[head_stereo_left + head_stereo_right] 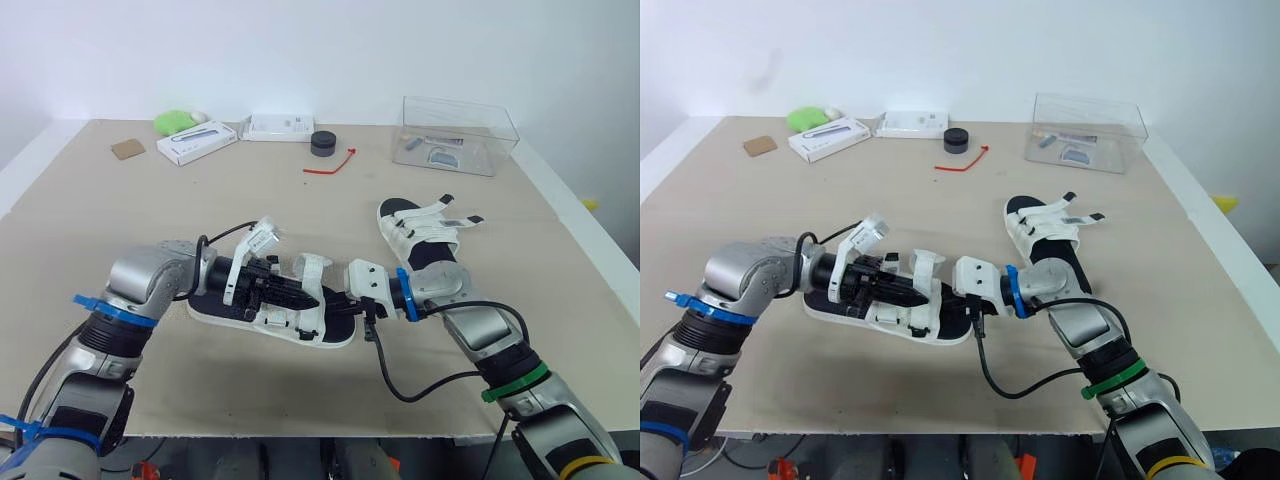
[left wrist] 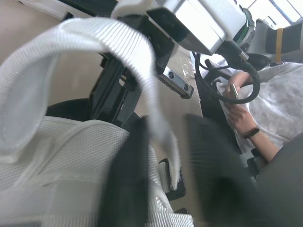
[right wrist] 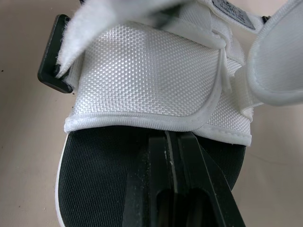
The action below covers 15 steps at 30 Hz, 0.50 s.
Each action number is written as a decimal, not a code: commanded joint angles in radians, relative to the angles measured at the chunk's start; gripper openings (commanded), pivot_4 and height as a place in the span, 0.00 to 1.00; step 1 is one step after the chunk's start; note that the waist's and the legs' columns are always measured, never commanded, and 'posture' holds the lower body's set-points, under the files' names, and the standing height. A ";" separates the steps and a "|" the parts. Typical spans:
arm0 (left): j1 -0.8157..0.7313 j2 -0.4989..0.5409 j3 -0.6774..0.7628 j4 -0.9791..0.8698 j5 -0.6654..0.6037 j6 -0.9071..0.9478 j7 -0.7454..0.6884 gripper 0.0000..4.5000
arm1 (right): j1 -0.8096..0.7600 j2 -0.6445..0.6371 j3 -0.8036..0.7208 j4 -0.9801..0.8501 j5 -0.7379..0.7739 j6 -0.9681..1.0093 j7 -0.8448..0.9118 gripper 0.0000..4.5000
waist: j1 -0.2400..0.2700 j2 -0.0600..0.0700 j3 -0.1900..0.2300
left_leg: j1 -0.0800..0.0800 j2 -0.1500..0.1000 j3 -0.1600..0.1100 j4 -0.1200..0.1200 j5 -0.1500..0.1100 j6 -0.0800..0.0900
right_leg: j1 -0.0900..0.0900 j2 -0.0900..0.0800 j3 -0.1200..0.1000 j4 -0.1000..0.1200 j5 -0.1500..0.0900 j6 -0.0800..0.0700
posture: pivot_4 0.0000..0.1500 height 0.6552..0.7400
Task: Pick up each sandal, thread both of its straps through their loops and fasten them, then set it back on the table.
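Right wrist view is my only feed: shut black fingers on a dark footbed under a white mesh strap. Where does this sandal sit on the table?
Observer: The sandal lies flat near the front edge of the table, straight ahead of the robot.
Operator: Is the other arm on it too?
Observer: Yes. The left gripper reaches in from the opposite end, with a loose strap hanging between its nearly shut fingers.
Operator: Is there another one to do?
Observer: A second sandal lies farther back on the robot's right, with its straps splayed loose.
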 commanded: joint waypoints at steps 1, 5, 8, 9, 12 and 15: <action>-0.013 0.002 -0.009 -0.010 0.007 -0.013 -0.005 0.00 | 0.014 -0.016 0.028 0.051 -0.058 0.020 -0.001 0.00 | 0.000 0.000 0.000 | 0.000 0.000 0.000 0.000 0.000 0.000 | 0.000 0.000 0.000 0.000 0.000 0.000 | 1.00 1.00; -0.014 -0.002 -0.014 -0.010 0.010 -0.021 -0.011 0.00 | 0.013 -0.015 0.027 0.052 -0.058 0.020 -0.003 0.00 | 0.000 0.000 0.000 | 0.000 0.000 0.000 0.000 0.000 0.000 | 0.000 0.000 0.000 0.000 0.000 0.000 | 1.00 1.00; -0.007 0.007 -0.024 -0.019 0.017 -0.036 -0.025 0.00 | 0.014 -0.018 0.026 0.051 -0.059 0.020 -0.003 0.00 | 0.000 0.000 0.000 | 0.000 0.000 0.000 0.000 0.000 0.000 | 0.000 0.000 0.000 0.000 0.000 0.000 | 1.00 1.00; -0.005 0.010 -0.025 -0.021 0.018 -0.039 -0.028 0.00 | 0.014 -0.019 0.026 0.050 -0.059 0.020 -0.003 0.00 | 0.000 0.000 0.000 | 0.000 0.000 0.000 0.000 0.000 0.000 | 0.000 0.000 0.000 0.000 0.000 0.000 | 1.00 1.00; 0.009 0.020 -0.031 -0.042 0.010 -0.032 -0.044 0.00 | 0.019 -0.023 0.024 0.045 -0.059 0.022 -0.003 0.00 | 0.000 0.000 0.000 | 0.000 0.000 0.000 0.000 0.000 0.000 | 0.000 0.000 0.000 0.000 0.000 0.000 | 1.00 1.00; 0.029 0.036 -0.054 -0.060 0.031 -0.060 -0.060 0.00 | 0.021 -0.025 0.024 0.042 -0.058 0.022 -0.002 0.00 | 0.000 0.000 0.000 | 0.000 0.000 0.000 0.000 0.000 0.000 | 0.000 0.000 0.000 0.000 0.000 0.000 | 1.00 1.00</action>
